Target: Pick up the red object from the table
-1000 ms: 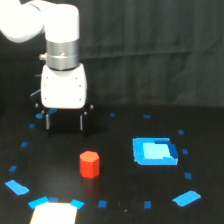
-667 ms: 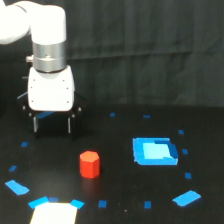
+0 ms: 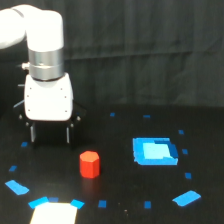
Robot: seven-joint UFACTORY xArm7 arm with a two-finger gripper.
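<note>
The red object (image 3: 90, 164) is a small red-orange hexagonal block standing on the black table (image 3: 120, 200), a little left of the middle. My gripper (image 3: 50, 136) hangs from the white arm to the upper left of the block, its two dark fingers pointing down and spread apart with nothing between them. The fingertips are close to the table surface. The block lies to the right of and nearer the camera than the fingers, apart from them.
A bright blue squarish piece (image 3: 154, 151) lies on the exterior view's right. Small blue tape marks ring the work area, with a larger one (image 3: 186, 198) at the lower right. A white patch (image 3: 54, 214) sits at the bottom left edge.
The arm has moved toward the exterior view's left and nearer the camera, with the gripper lower. The red block has not moved.
</note>
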